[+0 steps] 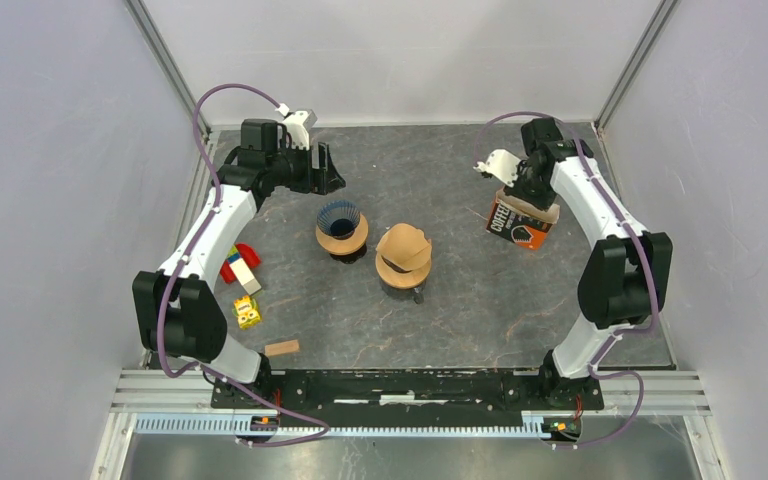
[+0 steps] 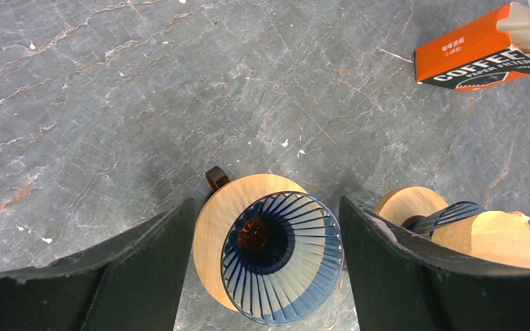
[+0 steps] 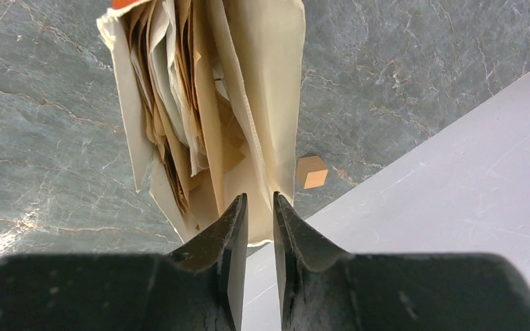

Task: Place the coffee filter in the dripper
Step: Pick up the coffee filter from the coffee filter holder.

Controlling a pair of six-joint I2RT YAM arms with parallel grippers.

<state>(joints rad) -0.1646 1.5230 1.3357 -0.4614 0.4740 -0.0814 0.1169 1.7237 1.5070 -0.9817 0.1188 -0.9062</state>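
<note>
right tool (image 3: 259,198) around filter (image 3: 262,103) edge

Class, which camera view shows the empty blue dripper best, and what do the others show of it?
The left wrist view: the empty blue dripper looms large, seen from above, its ribs and centre hole clear. The top external view shows it small; the right wrist view does not show it.

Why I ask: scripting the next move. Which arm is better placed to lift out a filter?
Right: the right gripper is at the filters in the box; the left gripper hangs open over the empty dripper.
</note>
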